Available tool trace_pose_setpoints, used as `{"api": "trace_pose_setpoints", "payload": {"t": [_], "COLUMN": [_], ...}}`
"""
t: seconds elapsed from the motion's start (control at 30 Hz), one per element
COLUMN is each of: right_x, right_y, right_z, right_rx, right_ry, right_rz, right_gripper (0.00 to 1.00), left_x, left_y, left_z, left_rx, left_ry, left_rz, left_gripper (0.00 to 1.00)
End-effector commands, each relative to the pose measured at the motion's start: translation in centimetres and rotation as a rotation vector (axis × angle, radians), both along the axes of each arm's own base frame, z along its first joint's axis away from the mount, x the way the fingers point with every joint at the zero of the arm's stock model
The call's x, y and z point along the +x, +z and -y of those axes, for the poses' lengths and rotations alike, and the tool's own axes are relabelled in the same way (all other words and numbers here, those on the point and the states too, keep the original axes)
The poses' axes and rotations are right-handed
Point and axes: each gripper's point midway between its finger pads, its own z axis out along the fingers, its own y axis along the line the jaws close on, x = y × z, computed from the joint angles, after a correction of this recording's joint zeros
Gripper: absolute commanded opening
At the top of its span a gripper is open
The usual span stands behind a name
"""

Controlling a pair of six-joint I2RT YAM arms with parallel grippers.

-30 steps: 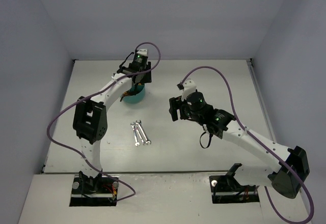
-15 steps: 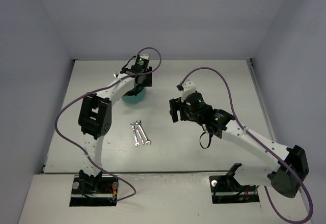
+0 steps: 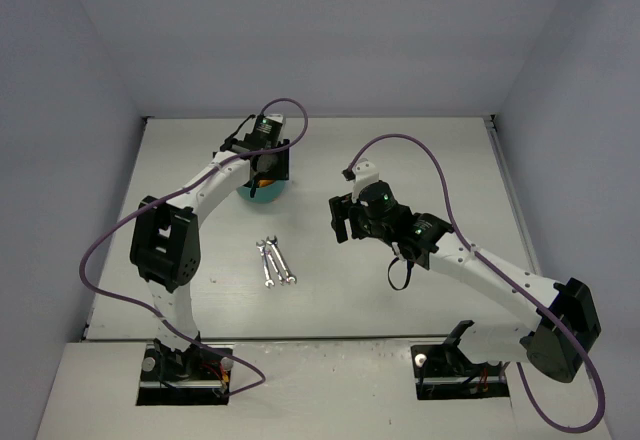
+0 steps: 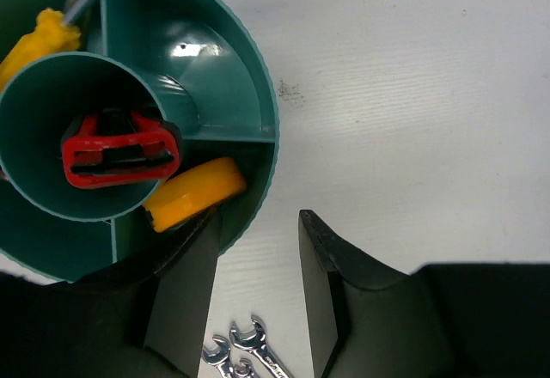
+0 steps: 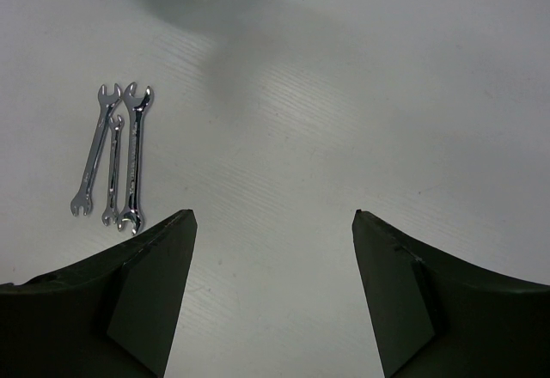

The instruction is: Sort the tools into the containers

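Surface (image 3: 400, 160): white, carrying all items. Teal organiser (image 4: 206, 77): stands at the far left-centre of the surface, under the left arm's wrist; one outer compartment on its right side appears vacant. Left pincer (image 4: 259, 220): spread and holding nothing, hanging over the organiser's near rim, one finger above the inside, the other above bare surface outside. Right pincer (image 5: 271, 215): spread wide, holding nothing, hovering above bare surface to the right of the wrenches. Three silver open-end wrenches (image 5: 116, 159): lying flat and close together, apparently touching, on the surface near the organiser; not yet sorted. Yellow tape measure (image 4: 193, 193): inside an outer compartment, against the central ring. Red-handled tool (image 4: 120, 148): seated in the central ring. Orange-yellow screwdriver handle (image 4: 34, 43): in a far-left compartment. Assessment: the wrenches are judged the step in hand. Recommendation: centre a pincer over the shanks, fingers set across their narrow width, and descend until the tips meet the surface, since the thin flat steel offers little to pinch; confirm the hold before lifting, then release low over the vacant compartment.
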Motion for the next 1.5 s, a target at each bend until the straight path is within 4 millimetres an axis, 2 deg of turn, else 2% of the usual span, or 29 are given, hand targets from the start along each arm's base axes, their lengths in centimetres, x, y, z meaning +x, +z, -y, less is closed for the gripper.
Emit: {"api": "trace_pose_setpoints", "payload": {"t": [0.0, 0.23, 0.63, 0.97, 1.2, 1.47], "right_x": [1.0, 0.8, 0.6, 0.4, 0.5, 0.4], "right_y": [2.2, 2.1, 2.0, 1.8, 1.9, 1.9], "right_z": [-1.0, -0.9, -1.1, -1.2, -1.2, -1.4], "right_rx": [0.055, 0.062, 0.066, 0.076, 0.075, 0.080], "right_ry": [0.006, 0.007, 0.017, 0.018, 0.020, 0.026], "right_rz": [0.047, 0.040, 0.032, 0.020, 0.022, 0.020], "right_gripper": [0.71, 0.71, 0.71, 0.71, 0.71, 0.71], "left_x": [-0.5, -1.3, -1.3, -0.6, 0.1, 0.4], "left_y": [3.2, 4.1, 3.7, 4.4, 3.8, 4.7], "left_z": [-1.0, -1.6, -1.9, -1.6, -1.2, -1.1], "left_rx": [0.018, 0.038, 0.040, 0.019, -0.003, -0.015], "left_ry": [-0.030, -0.060, -0.052, -0.038, -0.008, -0.004], "left_rz": [0.066, 0.088, 0.079, 0.105, 0.112, 0.135], "left_gripper": [0.38, 0.38, 0.38, 0.38, 0.38, 0.38]}}
